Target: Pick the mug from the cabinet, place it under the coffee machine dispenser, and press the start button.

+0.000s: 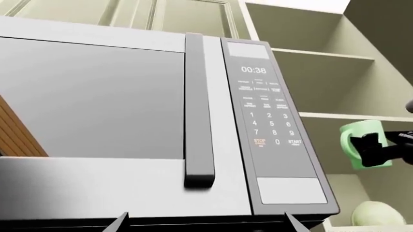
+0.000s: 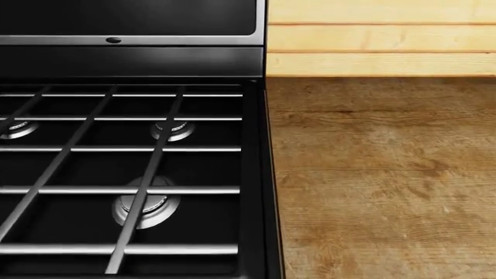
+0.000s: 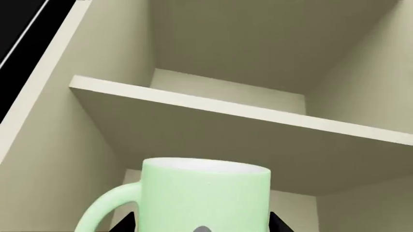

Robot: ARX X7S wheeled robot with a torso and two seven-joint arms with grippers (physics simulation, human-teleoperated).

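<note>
The right pincer (image 1: 374, 150) is gripping the mug (image 3: 205, 198) with its fingers clamped on the mug's sides, holding it upright in front of the open cabinet (image 3: 193, 104), beside the microwave (image 1: 161, 121). Only the left pincer's (image 1: 206, 223) dark tips are showing under the microwave, standing well apart. The head camera is showing just the stove (image 2: 124, 174) and the wooden surface (image 2: 380, 174).

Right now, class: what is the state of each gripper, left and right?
Left gripper: open, holding nothing, facing the microwave.
Right gripper: shut on the mug in front of the cabinet shelves.
</note>
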